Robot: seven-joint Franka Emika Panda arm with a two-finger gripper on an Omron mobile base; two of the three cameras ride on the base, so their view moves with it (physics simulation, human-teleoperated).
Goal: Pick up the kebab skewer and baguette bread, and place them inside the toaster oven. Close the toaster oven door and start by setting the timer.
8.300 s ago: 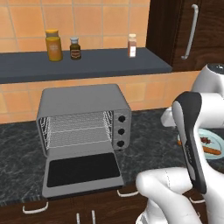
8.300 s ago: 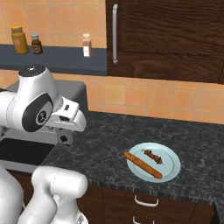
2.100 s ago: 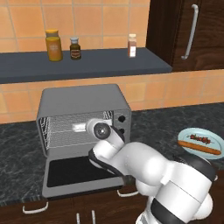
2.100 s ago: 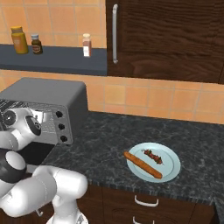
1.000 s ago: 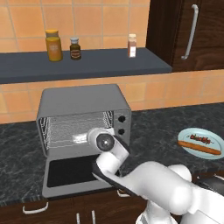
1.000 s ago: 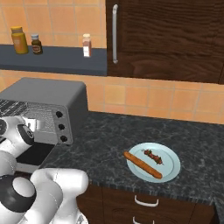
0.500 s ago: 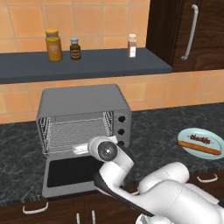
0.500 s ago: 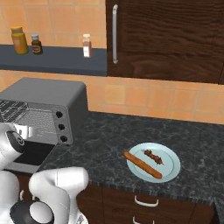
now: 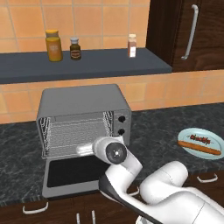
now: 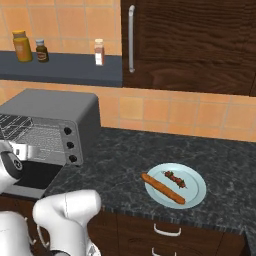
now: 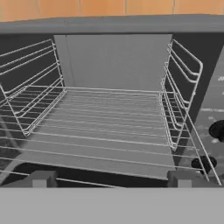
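The boxy grey metal toaster oven [image 9: 83, 120] stands with its door [image 9: 74, 173] down. The end effector [image 11: 111, 178], fingers apart and empty, faces its wire rack [image 11: 109, 131]; food waits on a plate [image 10: 192, 196] nearby.

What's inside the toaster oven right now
Inside the toaster oven only the bare wire rack shows, with nothing lying on it. The kebab skewer and baguette bread are on the plate. The arm covers part of the cavity's front from the base views.

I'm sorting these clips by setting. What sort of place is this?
A rendered home kitchen, most likely: a toaster oven on a dark stone counter, a tiled backsplash, and spice jars on a shelf.
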